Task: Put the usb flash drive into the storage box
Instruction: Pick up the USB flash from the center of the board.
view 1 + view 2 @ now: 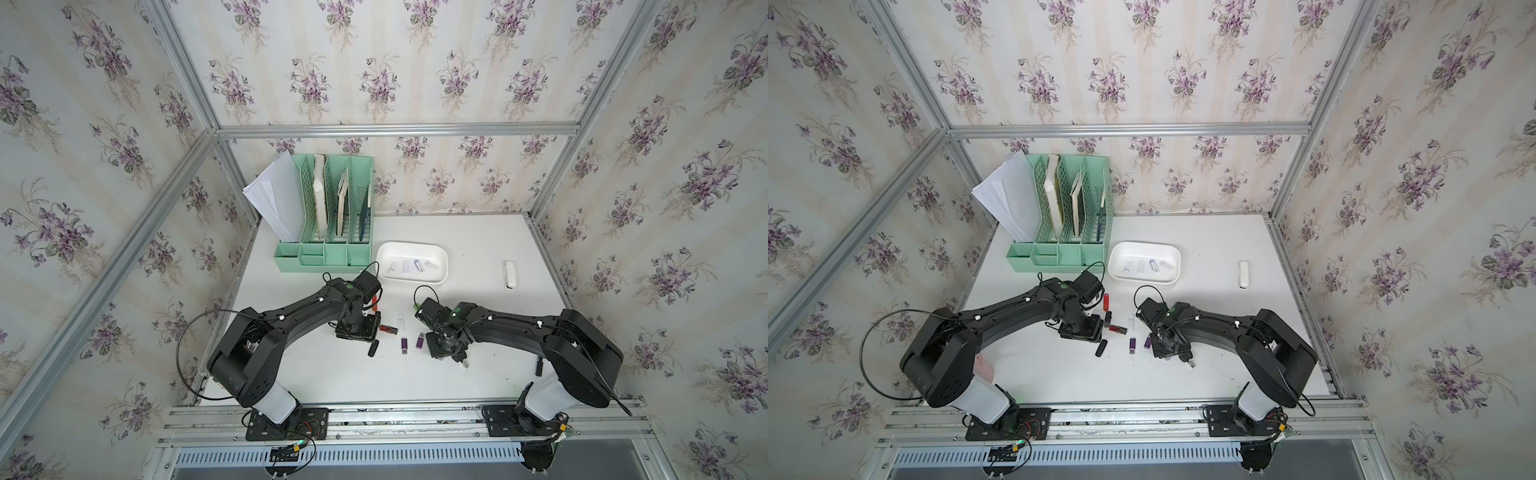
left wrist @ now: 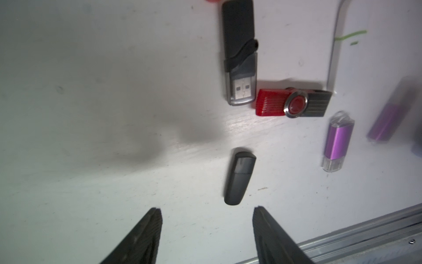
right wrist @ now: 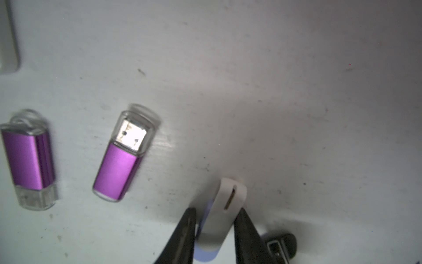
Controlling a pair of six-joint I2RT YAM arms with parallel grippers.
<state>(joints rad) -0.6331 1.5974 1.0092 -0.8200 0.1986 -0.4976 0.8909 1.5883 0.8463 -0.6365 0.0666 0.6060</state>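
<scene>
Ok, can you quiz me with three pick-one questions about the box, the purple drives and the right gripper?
1. Where is the box?
A) beside the green organizer
B) inside the organizer
C) on the floor

2. How many purple drives lie outside the box?
A) one
B) two
C) five

3. What is the right gripper doing?
A) open over nothing
B) closing on a white drive
C) holding the organizer

Answers:
1 A: both top views show the box on the table right next to the organizer.
2 B: the right wrist view shows two of them lying side by side.
3 B: the right wrist view shows its fingers closing on both sides of the white drive.
</scene>
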